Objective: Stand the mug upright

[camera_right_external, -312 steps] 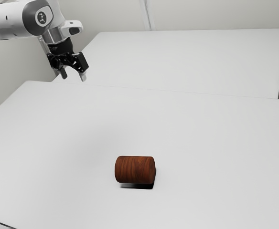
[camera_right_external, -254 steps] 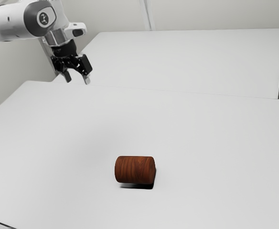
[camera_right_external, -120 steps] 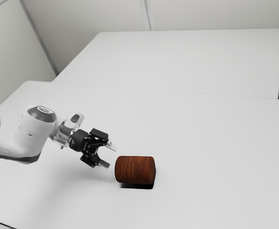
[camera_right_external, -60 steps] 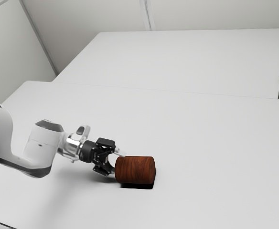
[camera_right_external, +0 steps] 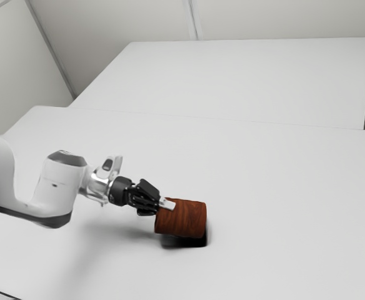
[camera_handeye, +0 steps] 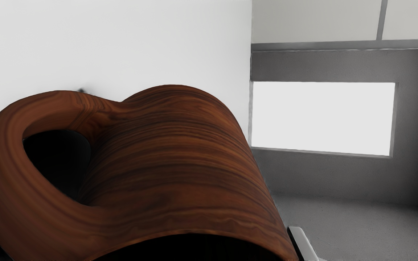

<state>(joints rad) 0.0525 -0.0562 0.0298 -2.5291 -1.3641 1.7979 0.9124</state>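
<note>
The dark wood mug (camera_right_external: 181, 219) lies on its side, tipped slightly, with a dark shadow under it. At its end on the exterior view's left, my gripper (camera_right_external: 167, 204) is shut on it, one light fingertip lying over the outside of its wall. In the wrist view the mug (camera_handeye: 180, 166) turns its open rim toward my hand, with the looped handle on one side. Against the mug's other side near the rim is a finger of the gripper (camera_handeye: 303, 243); the opposite finger is hidden.
The mug is over a broad white table (camera_right_external: 282, 187). Behind it stands another white surface (camera_right_external: 232, 75), with pale walls beyond. The wrist view also has a grey wall with a bright white rectangle (camera_handeye: 321, 117).
My gripper came down from the upper left to the mug's end and its fingers closed. In the last half second the mug has shifted slightly up and to the exterior view's right, and tilted.
</note>
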